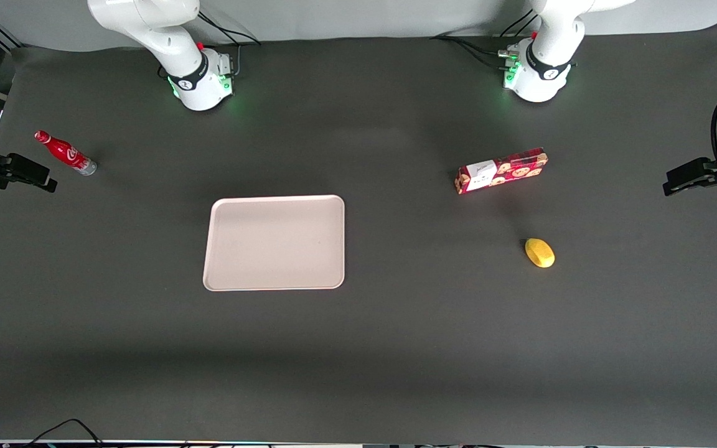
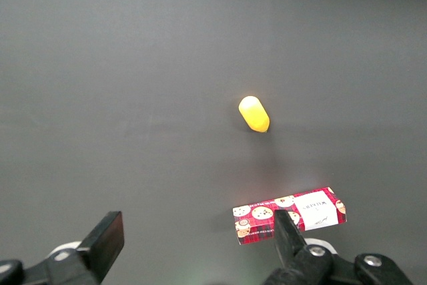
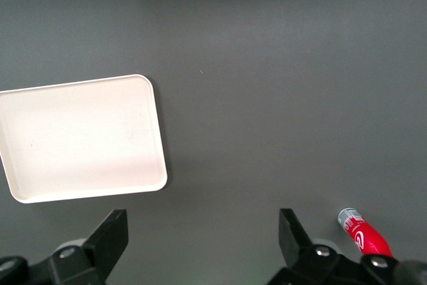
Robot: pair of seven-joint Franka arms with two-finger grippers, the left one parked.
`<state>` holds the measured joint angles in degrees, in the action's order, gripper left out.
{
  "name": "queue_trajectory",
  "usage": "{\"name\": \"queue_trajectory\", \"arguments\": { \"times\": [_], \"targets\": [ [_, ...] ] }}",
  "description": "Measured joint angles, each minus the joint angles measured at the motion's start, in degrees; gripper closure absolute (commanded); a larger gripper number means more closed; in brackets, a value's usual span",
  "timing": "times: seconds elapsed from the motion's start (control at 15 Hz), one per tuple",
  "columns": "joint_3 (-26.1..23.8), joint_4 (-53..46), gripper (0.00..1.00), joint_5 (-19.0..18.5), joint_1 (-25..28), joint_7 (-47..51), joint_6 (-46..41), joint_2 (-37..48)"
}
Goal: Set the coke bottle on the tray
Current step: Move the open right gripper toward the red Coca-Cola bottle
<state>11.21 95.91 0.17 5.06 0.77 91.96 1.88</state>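
The gripper (image 3: 200, 235) hangs high above the table (image 1: 396, 348) with fingers wide apart and holding nothing, while the coke bottle (image 1: 64, 152) stands well apart from the tray (image 1: 274, 242), at about ten o'clock from it

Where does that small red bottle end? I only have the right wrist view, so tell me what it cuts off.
Observer: The front view shows the whole small slim red coke bottle, from red cap to silvery base, on the table near the open claw.
Operator: Check the whole tray.
Observer: The large flat pinkish-beige rectangular tray has nothing on it from rim to rim.
Operator: List anything else on the table.
Observer: A red rectangular cookie box and a small yellow rounded object lie toward the parked arm's end.
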Motion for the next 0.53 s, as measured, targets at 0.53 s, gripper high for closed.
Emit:
{"name": "queue_trajectory", "arguments": {
  "times": [0.53],
  "targets": [
    [0.1, -1.1, 0.0, 0.0, 0.0, 0.0, 0.0, 0.0]
  ]
}}
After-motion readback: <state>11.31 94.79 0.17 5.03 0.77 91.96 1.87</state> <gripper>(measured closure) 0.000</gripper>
